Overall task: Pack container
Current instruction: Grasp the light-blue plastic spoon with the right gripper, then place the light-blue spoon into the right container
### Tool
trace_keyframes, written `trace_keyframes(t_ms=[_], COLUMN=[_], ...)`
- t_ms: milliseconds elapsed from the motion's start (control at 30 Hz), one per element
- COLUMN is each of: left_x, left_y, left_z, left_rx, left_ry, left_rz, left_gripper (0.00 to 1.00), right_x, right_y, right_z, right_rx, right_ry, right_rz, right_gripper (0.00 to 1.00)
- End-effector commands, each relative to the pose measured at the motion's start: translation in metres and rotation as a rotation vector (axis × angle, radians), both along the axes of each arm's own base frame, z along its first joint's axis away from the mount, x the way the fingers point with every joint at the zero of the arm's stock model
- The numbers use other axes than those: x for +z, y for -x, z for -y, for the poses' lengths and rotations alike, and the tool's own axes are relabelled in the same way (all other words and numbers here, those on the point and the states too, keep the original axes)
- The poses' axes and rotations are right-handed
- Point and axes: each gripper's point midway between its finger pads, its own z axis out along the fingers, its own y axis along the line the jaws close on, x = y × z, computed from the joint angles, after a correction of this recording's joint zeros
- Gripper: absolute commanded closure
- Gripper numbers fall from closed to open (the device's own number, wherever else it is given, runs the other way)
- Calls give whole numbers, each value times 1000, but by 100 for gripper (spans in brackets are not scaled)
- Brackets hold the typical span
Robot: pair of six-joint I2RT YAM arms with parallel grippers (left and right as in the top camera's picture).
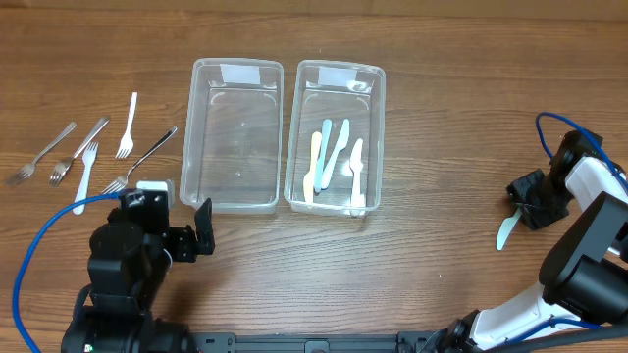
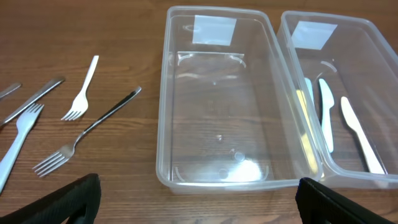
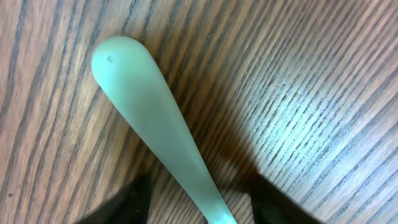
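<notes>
The right gripper (image 1: 520, 206) is down on the wooden surface (image 1: 442, 118), its two dark fingers (image 3: 124, 202) apart on either side of a pale green plastic utensil (image 3: 155, 118). A gap shows between each finger and the utensil. The utensil lies flat, and its rounded end points away from the gripper in the right wrist view.

On the other side of the scene, the left gripper (image 2: 198, 193) hangs high with its fingers spread wide. Directly ahead of it, just past the fingertips, stands the left container (image 2: 163, 124), a clear plastic tub with its short wall facing the gripper. Beside that tub, ahead and to the gripper's right, is the right container (image 2: 283, 62), of the same make; whether the two touch cannot be told. Several plastic knives (image 1: 327, 147), cream, pale blue and white, lie lengthwise on its floor.

Ahead and to the left of the left gripper, loose forks are scattered on the bare surface. The nearest is a metal fork (image 2: 87, 130), set at a slant with its tines toward the gripper. A small fork (image 2: 81, 93) lies just beyond it. Farther left are a white plastic fork (image 1: 86, 172) and two more metal forks (image 1: 44, 152).
</notes>
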Motion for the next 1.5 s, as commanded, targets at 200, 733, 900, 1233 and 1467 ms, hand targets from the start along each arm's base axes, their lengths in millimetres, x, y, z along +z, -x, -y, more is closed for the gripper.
trace_keyframes(t_ms=[200, 733, 900, 1233, 1467], left_x=[11, 11, 11, 11, 11], left_y=[-1, -1, -1, -1, -1], left_z=[2, 2, 2, 2, 2], left_rx=[-1, -1, -1, -1, -1], left_ry=[26, 25, 25, 25, 25], left_rz=[22, 22, 23, 24, 23], left_gripper=[0, 0, 0, 0, 0], right_x=[-27, -26, -10, 90, 193], right_y=[9, 6, -12, -74, -98], right_z=[-19, -19, -22, -72, -169], right_rx=[-2, 0, 44, 329, 617], right_ry=[-102, -102, -76, 44, 83], right_rz=[-38, -29, 19, 253, 450], right_gripper=[67, 91, 94, 94, 94])
